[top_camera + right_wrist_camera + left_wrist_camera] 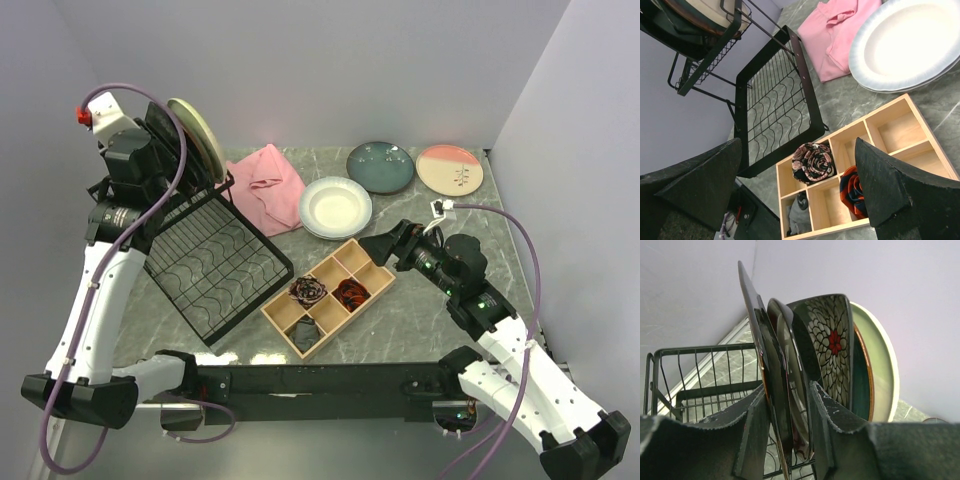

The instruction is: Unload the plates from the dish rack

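Observation:
The black wire dish rack [215, 265] lies at the left of the table, and several plates stand on edge in its raised back. My left gripper [788, 387] is up there, part open around two of them together. These are a thin dark plate [752, 310] and a glossy dark red plate [785, 340]. Behind them stand a black floral square plate [832, 340] and a cream-green plate [885, 370]. A white plate [335, 207], a teal plate [380, 166] and a pink-cream plate [450, 168] lie flat on the table. My right gripper [799, 145] hangs open over the wooden tray.
A wooden compartment tray [330, 295] holding rolled cloths sits in front of the white plate. A pink cloth [270, 185] lies between the rack and the white plate. Walls close in on the left, back and right.

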